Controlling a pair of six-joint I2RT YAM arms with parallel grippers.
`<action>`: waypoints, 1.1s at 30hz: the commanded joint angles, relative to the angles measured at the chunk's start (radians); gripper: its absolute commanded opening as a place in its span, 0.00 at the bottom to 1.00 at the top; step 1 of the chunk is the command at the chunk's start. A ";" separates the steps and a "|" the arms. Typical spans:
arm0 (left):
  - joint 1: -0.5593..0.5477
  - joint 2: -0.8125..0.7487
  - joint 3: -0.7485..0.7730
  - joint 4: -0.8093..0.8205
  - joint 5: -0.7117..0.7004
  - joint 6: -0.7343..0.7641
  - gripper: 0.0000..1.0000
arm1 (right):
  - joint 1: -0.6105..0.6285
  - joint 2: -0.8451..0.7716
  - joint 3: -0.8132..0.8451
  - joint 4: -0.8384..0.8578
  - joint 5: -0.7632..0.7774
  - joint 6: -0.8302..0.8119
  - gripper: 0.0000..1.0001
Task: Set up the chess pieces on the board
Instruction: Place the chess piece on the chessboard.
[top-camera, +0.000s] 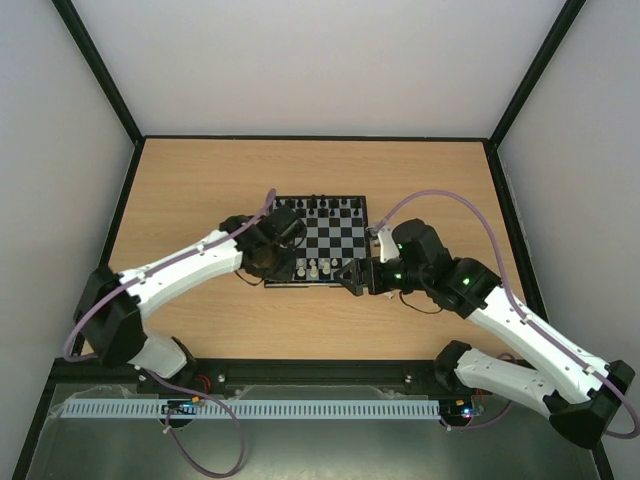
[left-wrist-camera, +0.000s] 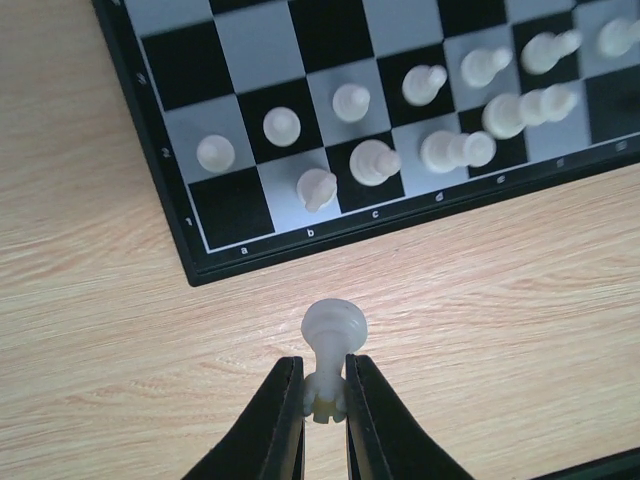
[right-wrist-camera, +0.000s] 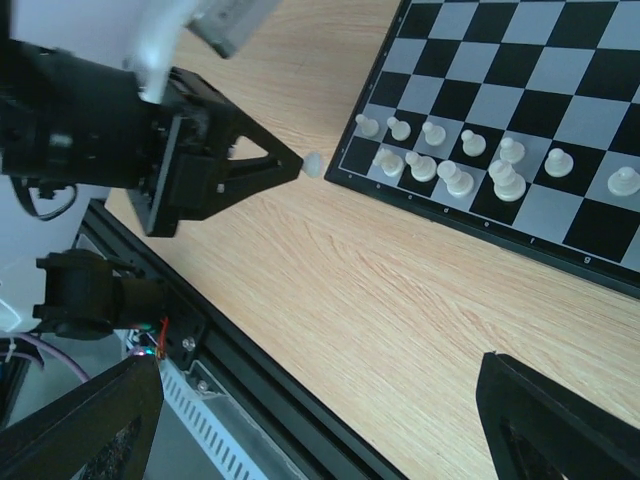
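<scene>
Chess pieces (left-wrist-camera: 350, 102): we see two cream rows on the board (left-wrist-camera: 180, 65).
Held piece (left-wrist-camera: 333, 328): off the board, beside its corner.
Left gripper (left-wrist-camera: 325, 400): clamped on that piece.
Right gripper (right-wrist-camera: 315, 400): jaws apart, empty, near the board.

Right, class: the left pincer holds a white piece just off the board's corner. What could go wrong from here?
The left pincer grips the white piece only at its top, so it may tilt or slip out. The empty corner square of the board has a neighbouring piece right beside it; the pincer could knock that over when lowering.
</scene>
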 joint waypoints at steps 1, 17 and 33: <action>0.008 0.094 0.020 -0.039 0.063 0.060 0.08 | -0.008 0.016 -0.028 -0.040 -0.023 -0.051 0.87; 0.100 0.288 0.089 -0.109 0.021 0.166 0.08 | -0.025 0.017 -0.074 -0.028 -0.066 -0.098 0.87; 0.148 0.377 0.138 -0.104 0.007 0.220 0.09 | -0.028 0.010 -0.078 -0.025 -0.070 -0.101 0.87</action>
